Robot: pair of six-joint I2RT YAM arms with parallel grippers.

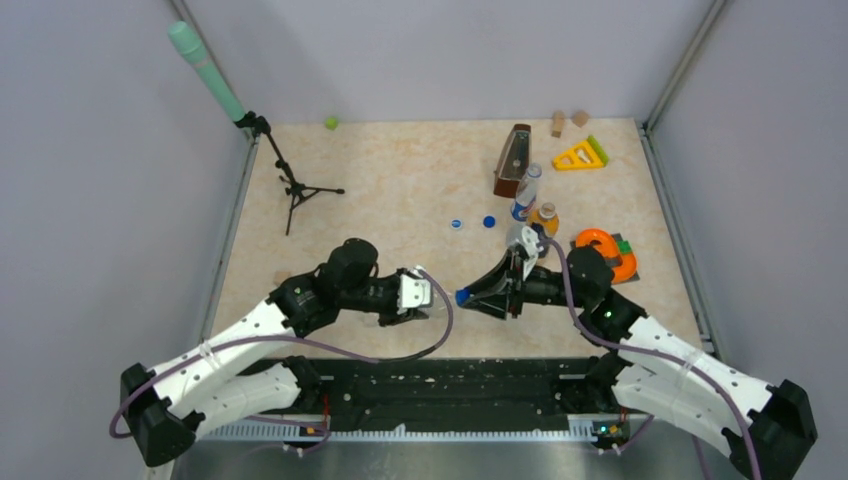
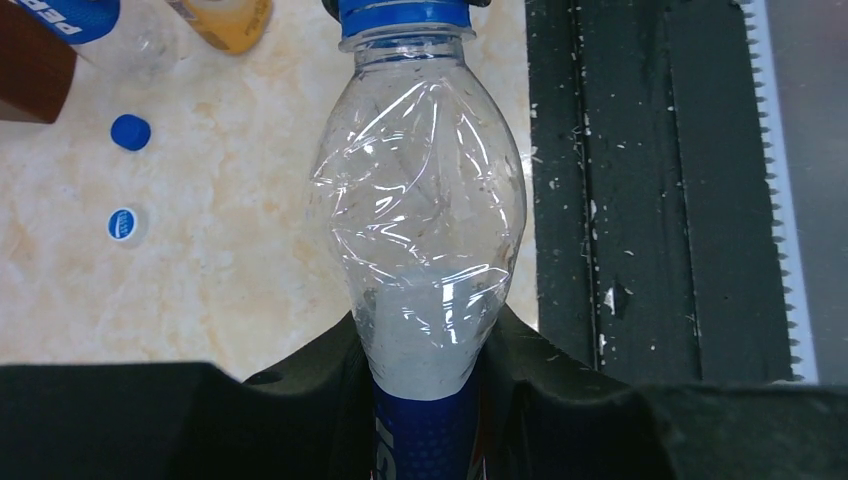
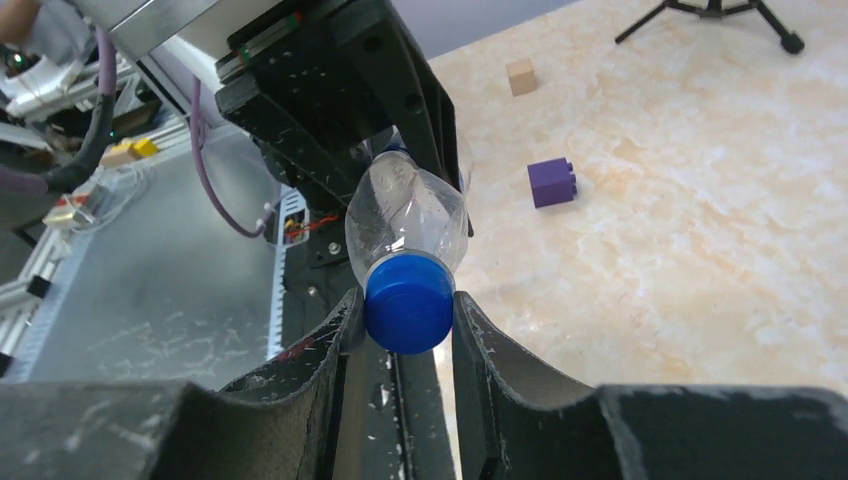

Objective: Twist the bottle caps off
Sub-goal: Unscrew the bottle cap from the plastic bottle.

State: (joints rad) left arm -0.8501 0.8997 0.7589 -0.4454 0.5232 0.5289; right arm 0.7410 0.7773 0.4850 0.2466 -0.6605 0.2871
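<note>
- A tripod stand (image 1: 296, 187) with a green microphone stands by the far-left corner of the table (image 1: 380, 170), well apart from the work and no obstacle to either arm.
- The left gripper (image 2: 425, 405) is near the table's near edge, its fingers pinched around the labelled lower part of a clear bottle (image 2: 420, 200). It holds the bottle lying on its side, off the surface, neck towards the other arm. This grip looks meant to stop the body turning while the top is twisted.
- The bottle is empty and crumpled, so I judge it will give under pressure. Holding it low on the firmer labelled band makes sense.
- Two loose caps lie on the table towards its middle, beyond the arms: a pale one (image 1: 456, 223) and a dark blue one (image 1: 489, 221), close together but apart. They appear already off their bottles.
- The blue cap (image 3: 408, 300) sits screwed on the bottle's neck, over the near edge.
- The right gripper (image 3: 405, 335) meets it head-on, one finger pressed on each side of the cap, in line with the bottle's axis so that a wrist roll would unscrew it.
- A purple cube (image 3: 552, 182) sits alone on the table, no part of the task.
- Two more bottles (image 1: 527, 190) stand right of centre, towards the toys in the far-right corner.
</note>
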